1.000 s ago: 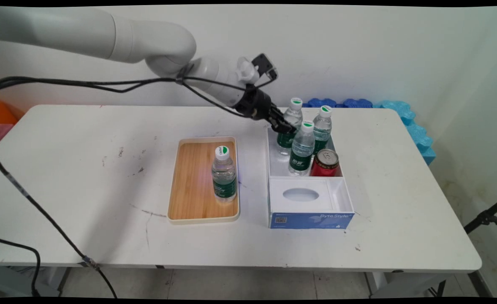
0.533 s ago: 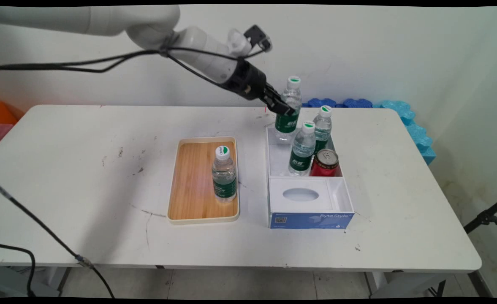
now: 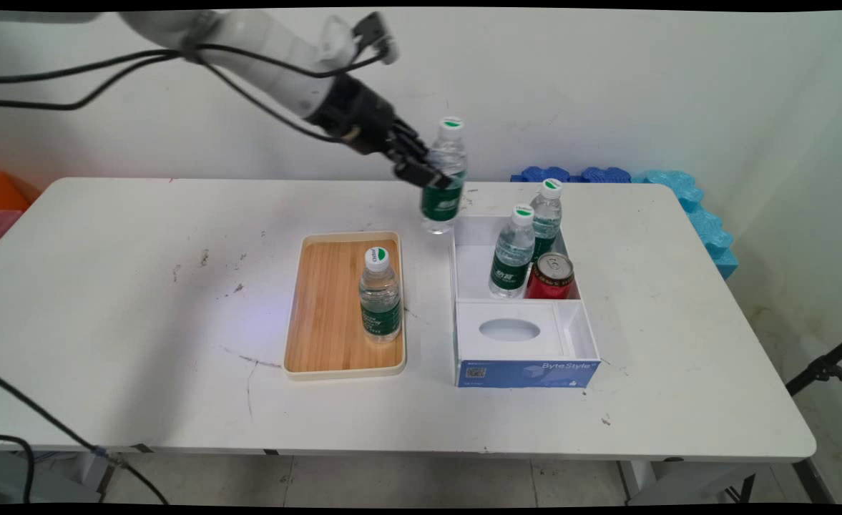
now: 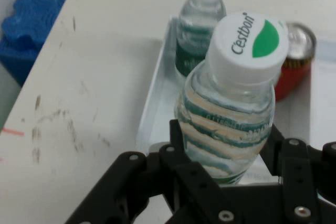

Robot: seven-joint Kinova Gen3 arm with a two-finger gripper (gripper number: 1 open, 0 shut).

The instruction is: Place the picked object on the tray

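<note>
Bottle (image 3: 443,179) held in the air
Fingers (image 3: 412,170) pinch it above the tabletop (image 3: 142,286); box (image 3: 578,315) holds two bottles (image 3: 512,252) and a can (image 3: 551,275); tray (image 3: 320,315) holds one bottle (image 3: 380,295).

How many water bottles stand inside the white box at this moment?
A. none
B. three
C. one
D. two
D: two bottles stand in the white box beside the red can; a third bottle is in the pincer, above the table, and a fourth stands on the wooden tray.
</note>
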